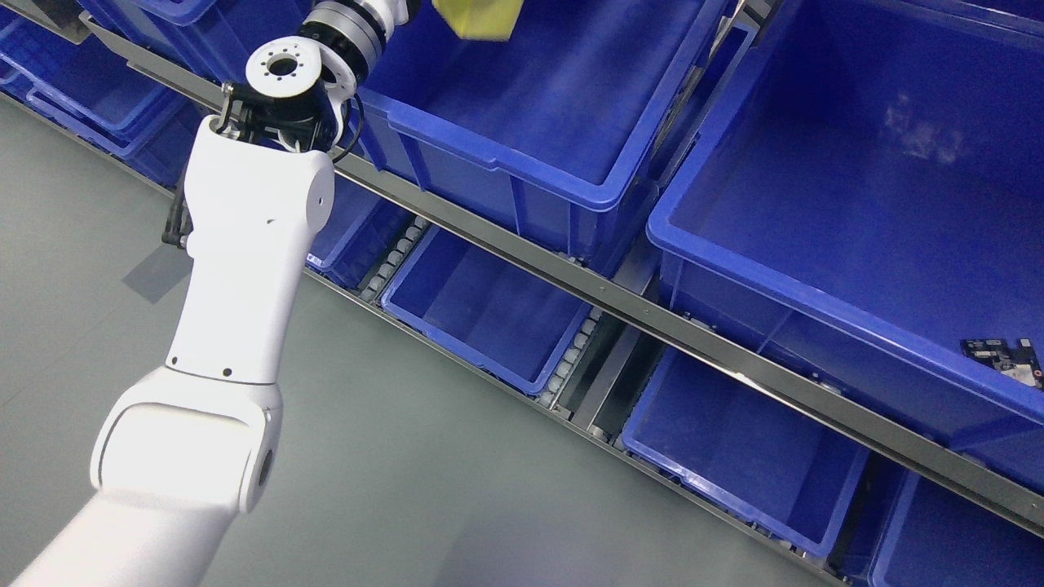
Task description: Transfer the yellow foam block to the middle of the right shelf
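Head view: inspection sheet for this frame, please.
Surface: grey floor, bare where seen.
Job's things: yellow block at top edge, above the middle bin; cut off by the frame.
Clutter: circuit board in the right bin; other bins show nothing inside.
Hands: left arm reaches up toward the block, hand out of frame; right not in view.
Cables: black cable loops at the left wrist.
Surroundings: metal rack with roller rails, blue bins on several levels.

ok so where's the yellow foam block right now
In the head view the yellow foam block is at the top edge, left of centre, cut off by the frame, above the upper blue bin beside the left arm's wrist.
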